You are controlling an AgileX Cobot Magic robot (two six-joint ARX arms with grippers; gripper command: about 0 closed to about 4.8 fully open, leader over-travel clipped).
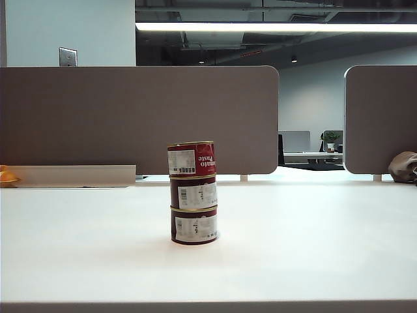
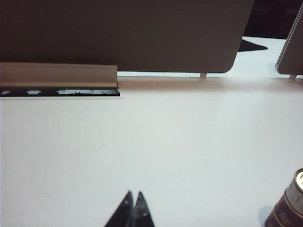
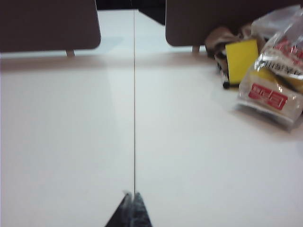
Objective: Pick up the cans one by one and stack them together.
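On my left wrist feed, the left gripper (image 2: 134,198) shows only its two dark fingertips, pressed tip to tip with nothing between them, hovering over the bare white table (image 2: 156,142). Off to one side of those tips, near the frame's edge, I catch the gold rim and dark maroon wall of one of the cans (image 2: 289,205); it stands apart from the fingers, untouched. Farther out beyond the gripper lies a pale beige tray (image 2: 59,75) along the table's back, and behind that the brown desk divider (image 2: 128,33).

On my right wrist feed, the right gripper (image 3: 131,201) is likewise closed to a point and empty, its tips sitting right over the thin seam (image 3: 134,118) that runs away from it across the table. Well ahead and to the side I see a clear plastic bag with red labels (image 3: 271,92) and a yellow block (image 3: 241,56) beside it.

Neither arm appears in my exterior feed. There the three cans (image 1: 193,192) stand stacked in one upright column mid-table: two dark maroon tins below, the brighter red tomato paste can (image 1: 191,158) on top.
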